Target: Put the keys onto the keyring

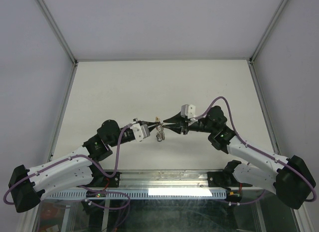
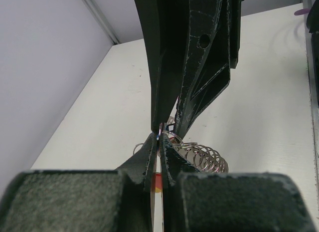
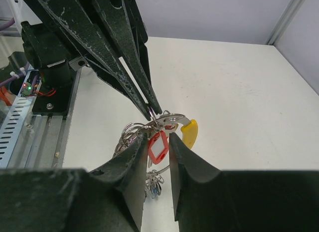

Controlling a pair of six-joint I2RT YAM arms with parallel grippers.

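Here's the off-white surface (image 1: 149,87), matte and softly, evenly lit, filling the middle of the overhead view. Behind its far edge rises a pale grey back wall (image 1: 164,22). A left panel (image 1: 25,67) and a right panel (image 1: 299,67) in the same pale tone close in on either side of it. Silvery frame struts (image 1: 56,28) run down to its far corners, and metal strips (image 1: 63,110) line its side edges. Along its near edge sits an aluminium rail (image 1: 164,178), then a white slotted duct (image 1: 65,194), and below that a glossy dark pane (image 1: 174,217) just under a bright white strip (image 1: 179,191)
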